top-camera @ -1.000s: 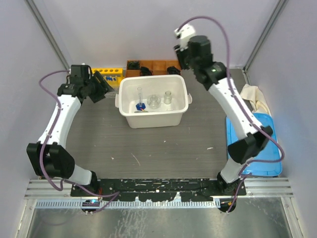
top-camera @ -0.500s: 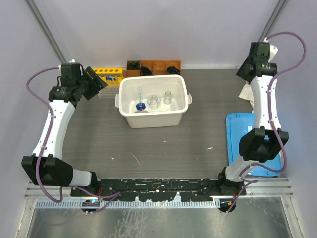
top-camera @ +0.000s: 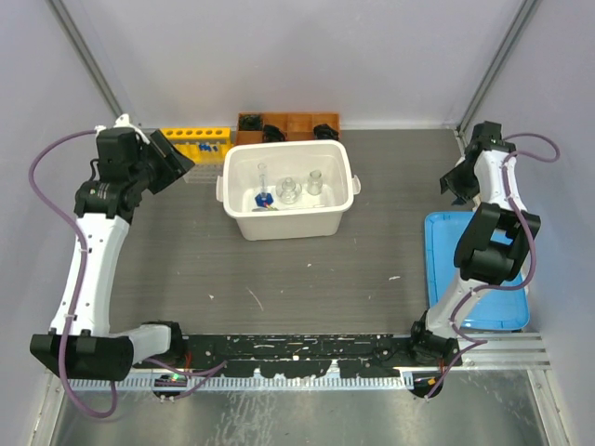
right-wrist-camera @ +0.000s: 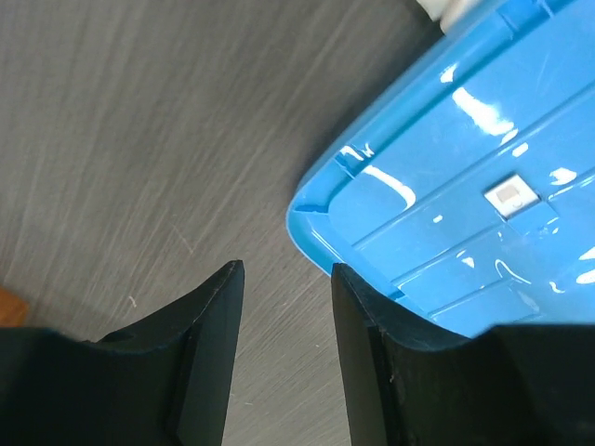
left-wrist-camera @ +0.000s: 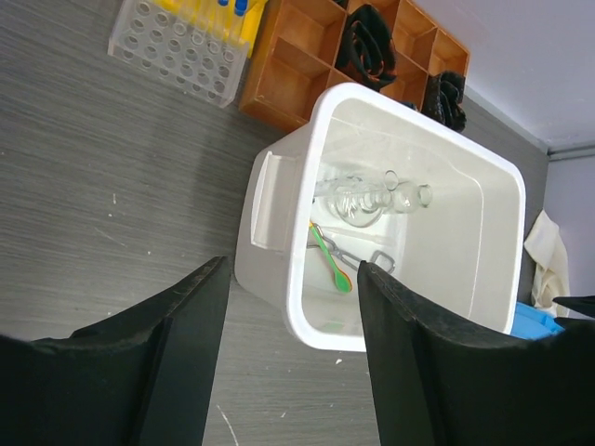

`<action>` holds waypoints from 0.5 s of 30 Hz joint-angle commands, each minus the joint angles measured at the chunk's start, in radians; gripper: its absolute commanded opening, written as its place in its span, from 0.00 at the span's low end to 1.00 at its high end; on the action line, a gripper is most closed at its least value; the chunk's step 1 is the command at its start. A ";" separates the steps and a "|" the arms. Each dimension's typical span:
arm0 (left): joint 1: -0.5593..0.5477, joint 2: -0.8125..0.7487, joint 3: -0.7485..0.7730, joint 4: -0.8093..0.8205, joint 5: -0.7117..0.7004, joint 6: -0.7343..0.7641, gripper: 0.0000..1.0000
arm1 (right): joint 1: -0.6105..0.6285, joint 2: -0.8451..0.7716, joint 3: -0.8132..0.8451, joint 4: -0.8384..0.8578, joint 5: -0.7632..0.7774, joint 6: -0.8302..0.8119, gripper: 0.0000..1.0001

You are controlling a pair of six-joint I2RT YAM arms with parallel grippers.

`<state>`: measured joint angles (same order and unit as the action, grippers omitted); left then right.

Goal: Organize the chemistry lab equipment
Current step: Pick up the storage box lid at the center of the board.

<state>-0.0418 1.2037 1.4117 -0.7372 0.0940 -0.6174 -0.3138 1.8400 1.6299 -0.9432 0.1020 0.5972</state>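
A white bin (top-camera: 244, 216) stands mid-table and holds clear glass flasks (left-wrist-camera: 368, 194), metal tongs (left-wrist-camera: 361, 256), a blue-based measuring cylinder (top-camera: 263, 198) and a thin green stick with an orange tip (left-wrist-camera: 332, 265). The yellow tube rack (top-camera: 193, 137) with blue-capped test tubes (top-camera: 206, 147) stands at the back left. My left gripper (top-camera: 179, 163) hangs open and empty left of the bin, above the table; in its wrist view (left-wrist-camera: 293, 269) the bin's near corner shows between the fingers. At the far right my right gripper (top-camera: 456, 184) is open and empty over the blue lid's corner (right-wrist-camera: 316, 218).
A brown wooden organizer (top-camera: 299, 122) with black items sits behind the bin. A clear multi-hole rack (left-wrist-camera: 181, 51) lies beside the yellow one. The blue lid (top-camera: 476, 279) lies along the right edge, with a white cloth (left-wrist-camera: 548, 260) behind it. Walls close in on both sides.
My right arm swung from behind the bin out to the far right and down over the blue lid. The left arm drew back to the left, away from the rack.
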 commanded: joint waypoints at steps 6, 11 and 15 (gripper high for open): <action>0.004 -0.036 -0.036 -0.001 0.029 0.036 0.59 | -0.071 0.040 -0.077 0.062 0.052 0.204 0.48; 0.003 -0.034 -0.037 0.002 0.024 0.041 0.59 | -0.090 0.084 -0.074 0.089 0.093 0.241 0.48; 0.003 -0.026 -0.027 -0.002 0.025 0.042 0.59 | -0.109 0.136 -0.056 0.108 0.084 0.258 0.48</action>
<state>-0.0418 1.1923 1.3659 -0.7609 0.1059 -0.5995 -0.4099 1.9415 1.5448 -0.8780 0.1566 0.7994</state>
